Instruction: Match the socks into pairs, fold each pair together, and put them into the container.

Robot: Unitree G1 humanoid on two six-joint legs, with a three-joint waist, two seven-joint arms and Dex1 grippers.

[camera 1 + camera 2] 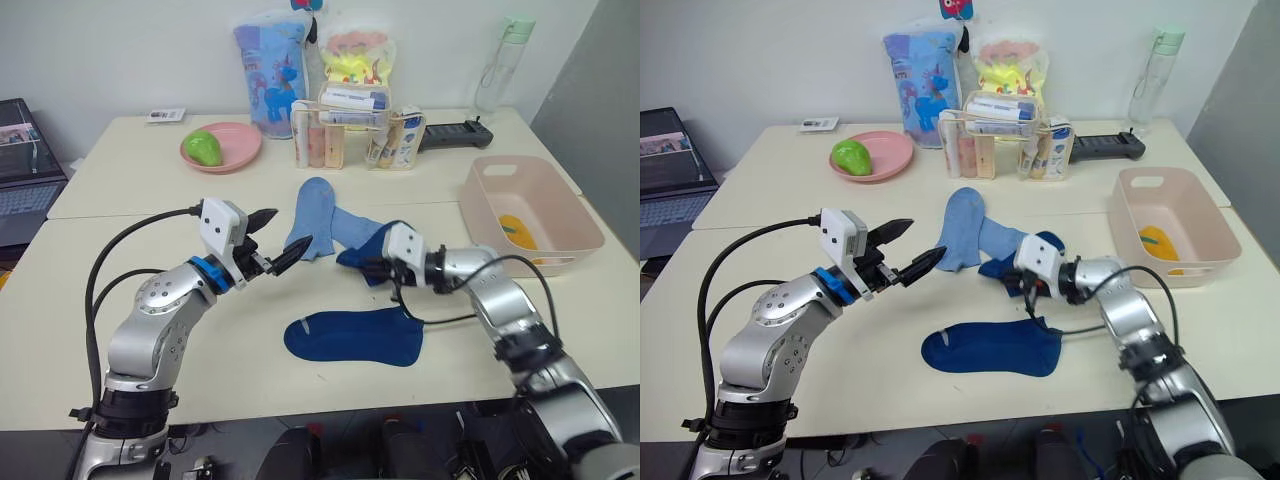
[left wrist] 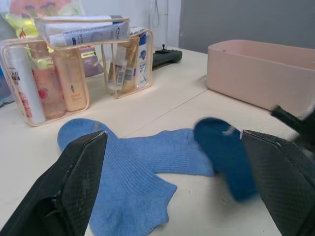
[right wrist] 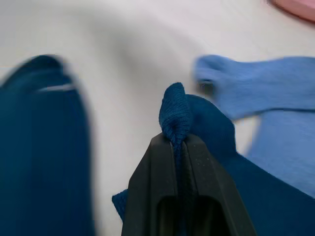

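a fold of ribbed knit on one navy sock (image 3: 175,105) is pinched tight between the right gripper (image 1: 378,266) fingers, bunched into a little ridge at the tips. that sock is crumpled near the table (image 1: 120,215) middle, touching the two light blue socks (image 1: 315,215), which are laid flat and overlapped in a rough v, soft and finely ribbed. the other navy sock (image 1: 353,337) is spread flat nearer the front edge, with a small pale mark at its rounded end. the left gripper (image 1: 277,242) is held spread wide with nothing in it, just beside the light blue pair; textured pads can be seen on its fingers (image 2: 81,172). the basin (image 1: 572,205), smooth pale pink plastic with rounded corners and a handle slot, is parked by the right table edge, something yellow (image 1: 518,229) seen inside. bare tabletop is left in front of the left arm and between the socks and basin.
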